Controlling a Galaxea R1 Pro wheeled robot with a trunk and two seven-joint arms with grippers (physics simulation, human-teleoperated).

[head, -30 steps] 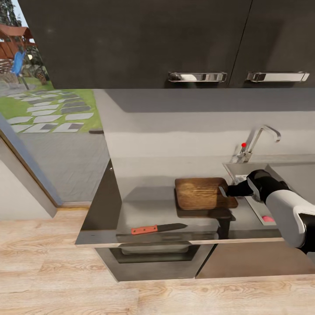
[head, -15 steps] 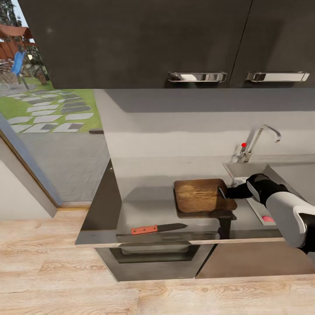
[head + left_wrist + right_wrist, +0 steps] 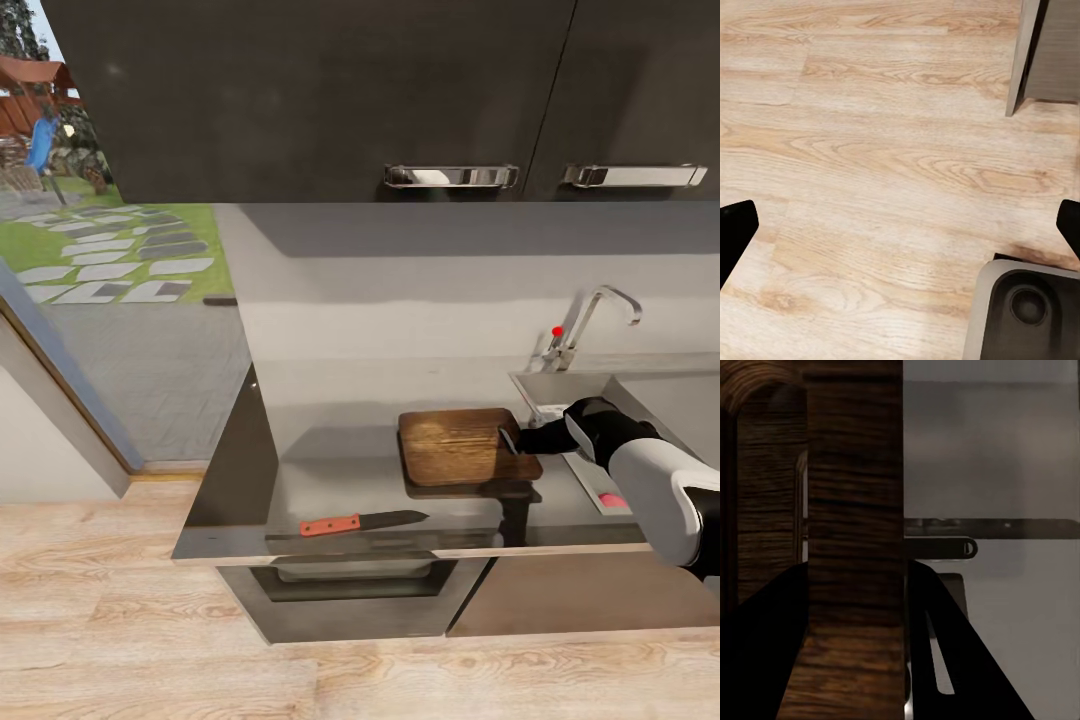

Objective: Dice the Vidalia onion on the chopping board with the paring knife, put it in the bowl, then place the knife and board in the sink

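Note:
The brown chopping board (image 3: 455,445) hangs slightly above the grey countertop (image 3: 330,470), casting a shadow beneath it. My right gripper (image 3: 510,438) is shut on the board's right edge. In the right wrist view the board's edge (image 3: 855,510) sits between the two dark fingers (image 3: 945,645). The paring knife (image 3: 362,521), red-orange handle to the left, lies near the counter's front edge. The sink (image 3: 560,385) is at the right, and a small pinkish piece, seemingly the onion (image 3: 612,499), peeks out beside my right arm. My left gripper (image 3: 900,225) is open over the wooden floor. The bowl is out of view.
A chrome tap (image 3: 590,320) with a red knob stands behind the sink. Dark wall cabinets (image 3: 400,90) hang above the counter. A glass door at the left looks onto a garden. Part of the robot's base (image 3: 1020,307) shows in the left wrist view.
The right gripper and the board it holds have shifted slightly, a little lower and to the left. The knife has not moved.

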